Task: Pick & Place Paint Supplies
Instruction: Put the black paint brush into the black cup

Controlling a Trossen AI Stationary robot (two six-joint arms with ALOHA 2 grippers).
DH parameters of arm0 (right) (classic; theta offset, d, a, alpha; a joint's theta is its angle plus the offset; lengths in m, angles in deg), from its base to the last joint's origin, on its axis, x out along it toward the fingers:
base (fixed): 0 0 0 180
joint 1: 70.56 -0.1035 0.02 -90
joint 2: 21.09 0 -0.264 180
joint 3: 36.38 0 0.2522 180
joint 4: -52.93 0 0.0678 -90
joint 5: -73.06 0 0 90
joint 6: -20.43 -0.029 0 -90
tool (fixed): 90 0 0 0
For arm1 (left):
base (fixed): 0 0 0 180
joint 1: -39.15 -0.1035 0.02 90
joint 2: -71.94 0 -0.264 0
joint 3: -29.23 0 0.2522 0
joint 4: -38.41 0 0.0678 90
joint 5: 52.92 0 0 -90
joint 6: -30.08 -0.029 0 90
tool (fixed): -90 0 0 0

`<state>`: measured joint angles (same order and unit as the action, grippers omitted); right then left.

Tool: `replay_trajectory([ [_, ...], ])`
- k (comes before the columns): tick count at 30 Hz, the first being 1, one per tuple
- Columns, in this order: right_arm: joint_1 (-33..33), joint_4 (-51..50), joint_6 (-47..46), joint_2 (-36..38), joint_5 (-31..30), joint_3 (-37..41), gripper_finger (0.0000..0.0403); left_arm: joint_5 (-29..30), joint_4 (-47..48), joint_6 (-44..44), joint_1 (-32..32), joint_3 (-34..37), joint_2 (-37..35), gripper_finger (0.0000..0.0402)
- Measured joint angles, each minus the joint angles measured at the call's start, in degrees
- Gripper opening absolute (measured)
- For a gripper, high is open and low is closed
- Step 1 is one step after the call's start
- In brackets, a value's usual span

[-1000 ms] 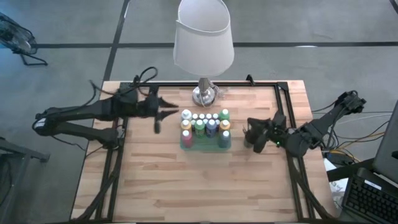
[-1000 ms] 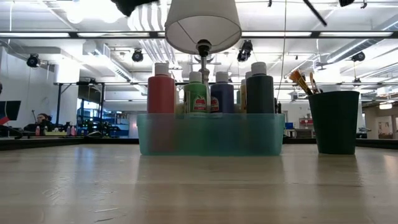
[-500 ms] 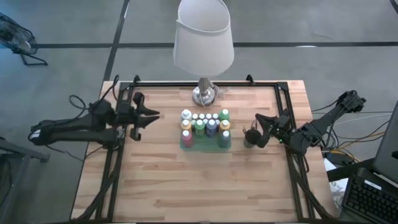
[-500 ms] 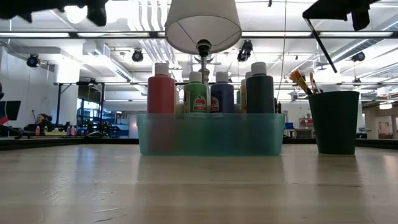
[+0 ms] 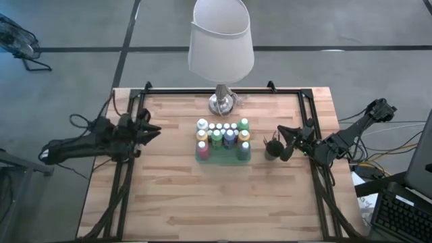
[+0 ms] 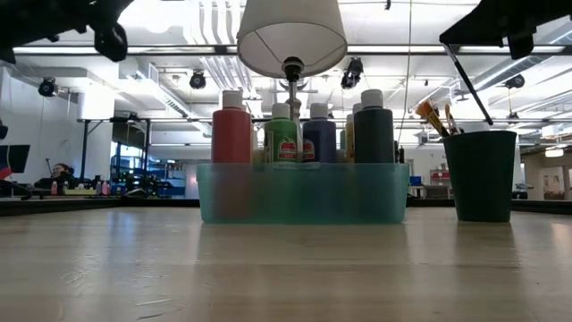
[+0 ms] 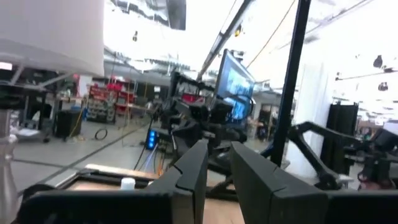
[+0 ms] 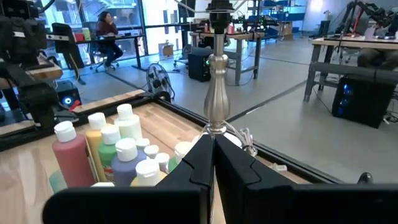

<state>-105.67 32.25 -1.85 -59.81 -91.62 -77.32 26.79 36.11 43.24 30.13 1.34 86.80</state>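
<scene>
Paintbrush (image 6: 465,73) was pinched in right gripper (image 5: 286,142) fingers above dark cup (image 5: 273,148); left gripper (image 5: 150,130) fingers slightly apart, empty, at worktop (image 5: 202,196) edge.

Table (image 5: 202,196): pale wood planks, matt, w/ black metal frame. Paint bottles (image 6: 304,134): glossy plastic, white caps, in a translucent teal plastic bin (image 6: 304,192); cup (image 6: 481,174) dark matt plastic. Lamp (image 5: 221,40): white cloth shade, shiny metal base.
</scene>
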Motion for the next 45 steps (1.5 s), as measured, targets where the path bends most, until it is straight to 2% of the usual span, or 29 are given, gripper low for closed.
replay_trajectory([
  [11, 0.0, -0.2, 0.24, -0.02, 0.11, 0.8, 0.0008, 0.07, 3.32, -7.37, 0.0, 6.2, -2.42, 0.0076],
  [17, 0.0, -0.12, 0.22, -0.04, 0.27, 1.4, 0.0008, 5.75, 6.42, -13.14, -0.02, 9.3, -2.41, 0.0076],
  [29, 0.0, 0.58, -1.6, -0.04, 1.57, 5.39, 0.0008, 7.19, 6.31, -10.29, -0.02, 12.66, -2.36, 0.0076],
  [39, 0.0, 19.7, 2.99, -0.13, 1.61, 15.99, 0.0008, 7.17, 7.24, -10.31, -0.02, 12.66, -2.36, 0.0076],
  [45, 0.02, 22.52, 2.71, -0.04, 3.19, 20.04, 0.0008, 7.17, 7.28, -10.31, -0.01, 12.66, -2.36, 0.0076],
])
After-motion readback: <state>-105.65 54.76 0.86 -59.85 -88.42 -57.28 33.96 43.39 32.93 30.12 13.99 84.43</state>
